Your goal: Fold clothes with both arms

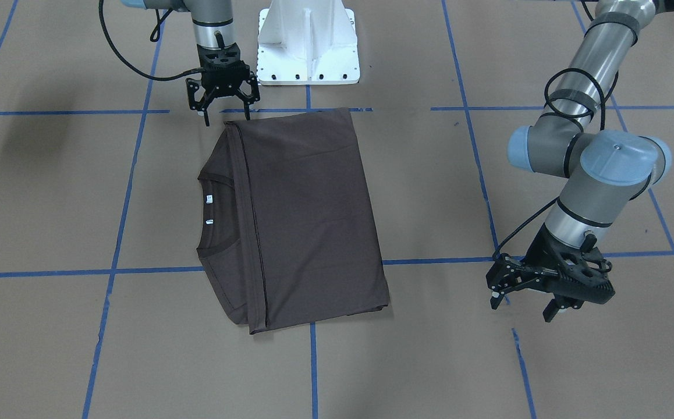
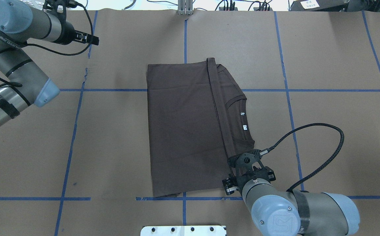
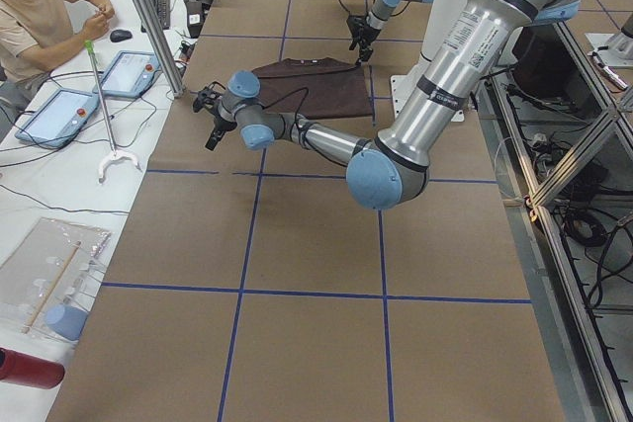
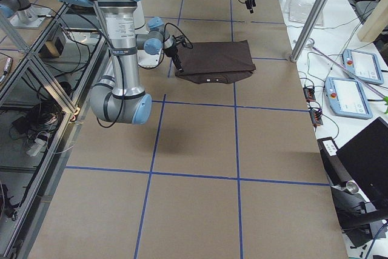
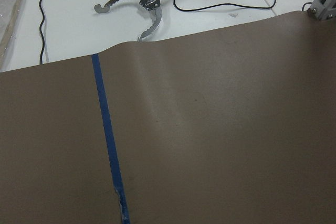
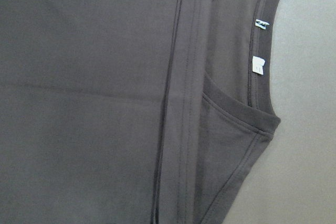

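The dark brown T-shirt point(image 1: 308, 215) lies flat in the middle of the surface point(image 1: 52, 203), squared into a rectangle. Its bottom hem point(image 1: 254, 221) is laid over the body and stops just short of the ribbed collar point(image 1: 216, 179), where the small white neck labels point(image 1: 209, 198) show. Neither arm holds any cloth. The right tool point(image 1: 227, 116) hangs with its fingers spread at the shirt's corner nearest the robot base, one fingertip at the edge of the fabric (whether it touches I cannot tell). The left tool point(image 1: 521, 310) is also released and sits well apart from the shirt, over bare surface on the operators' side. I judge this to be a pause between folds, with one fold set down and nothing gripped. If another fold is wanted, the next move calls for both tools to close on two matching corners. The left arm has the longer way to come, and both must lift and carry together so the layers stay aligned.
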